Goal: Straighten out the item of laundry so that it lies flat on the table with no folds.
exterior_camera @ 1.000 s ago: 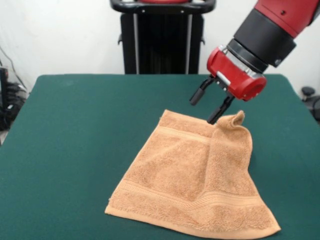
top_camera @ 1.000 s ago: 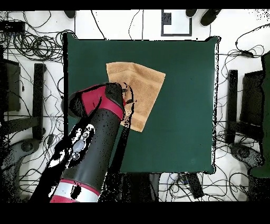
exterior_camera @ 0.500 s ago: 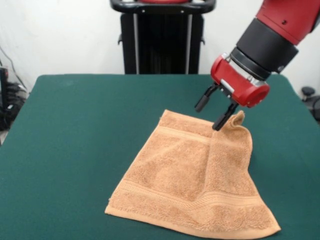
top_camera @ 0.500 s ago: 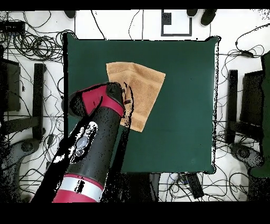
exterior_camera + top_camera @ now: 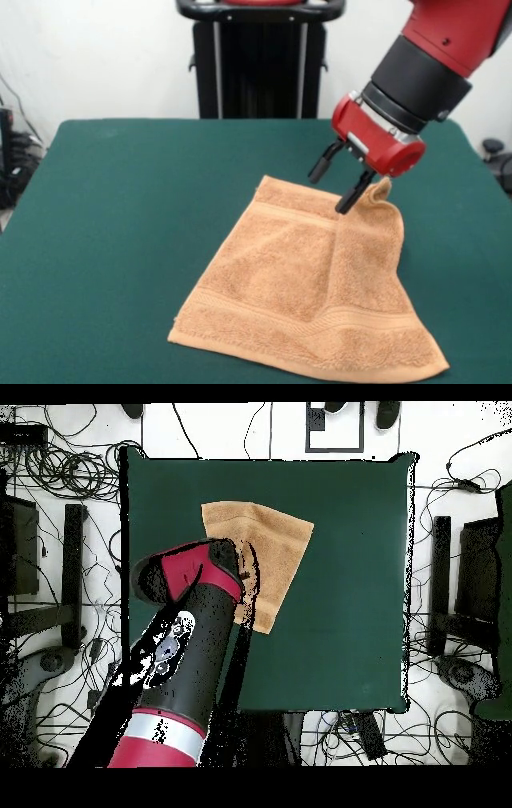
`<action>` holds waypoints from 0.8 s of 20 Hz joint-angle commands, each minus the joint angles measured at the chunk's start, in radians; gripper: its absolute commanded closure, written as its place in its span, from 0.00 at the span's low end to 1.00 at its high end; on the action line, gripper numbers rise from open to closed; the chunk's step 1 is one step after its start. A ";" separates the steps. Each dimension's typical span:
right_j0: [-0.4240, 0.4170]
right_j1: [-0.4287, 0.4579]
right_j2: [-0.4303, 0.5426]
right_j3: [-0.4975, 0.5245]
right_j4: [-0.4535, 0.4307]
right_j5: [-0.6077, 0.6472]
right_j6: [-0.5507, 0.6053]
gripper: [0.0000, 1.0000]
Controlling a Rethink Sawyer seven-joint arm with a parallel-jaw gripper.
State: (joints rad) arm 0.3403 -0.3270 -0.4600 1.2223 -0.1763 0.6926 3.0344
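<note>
Robot lab, cables, felt table

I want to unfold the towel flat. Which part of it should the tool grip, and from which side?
Probably the raised corner of the towel, from above: it stands up off the table on the folded-over flap, and the open tool hangs next to it.

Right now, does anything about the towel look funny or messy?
Yes. The towel isn't flat: its far right corner curls up off the green table, beside the open tool, and a crease runs down from there. It also lies crooked to the table's edges.
</note>
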 commanded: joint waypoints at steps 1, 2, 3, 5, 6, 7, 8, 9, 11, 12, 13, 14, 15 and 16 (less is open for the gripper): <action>-0.012 0.046 0.181 0.055 -0.028 -0.076 -0.108 0.00; -0.014 0.043 0.185 0.055 -0.026 -0.073 -0.111 0.00; -0.015 0.041 0.188 0.055 -0.026 -0.070 -0.112 0.00; -0.018 0.038 0.194 0.056 -0.026 -0.067 -0.113 0.00; -0.019 0.039 0.196 0.053 -0.027 -0.066 -0.115 0.00; -0.022 0.038 0.199 0.052 -0.027 -0.063 -0.115 0.00; -0.024 0.039 0.203 0.048 -0.026 -0.060 -0.117 0.00; -0.025 0.039 0.204 0.044 -0.025 -0.053 -0.116 0.00; -0.024 0.041 0.208 0.033 -0.018 -0.038 -0.109 0.00; -0.023 0.041 0.209 0.028 -0.015 -0.031 -0.105 0.00; -0.022 0.040 0.210 0.025 -0.013 -0.023 -0.102 0.00; -0.021 0.039 0.211 0.021 -0.012 -0.017 -0.101 0.00; -0.022 0.036 0.214 0.022 -0.011 -0.015 -0.102 0.00; -0.024 0.034 0.217 0.023 -0.010 -0.013 -0.104 0.00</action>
State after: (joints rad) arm 0.3250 -0.3275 -0.3998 1.2220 -0.1765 0.6777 3.0344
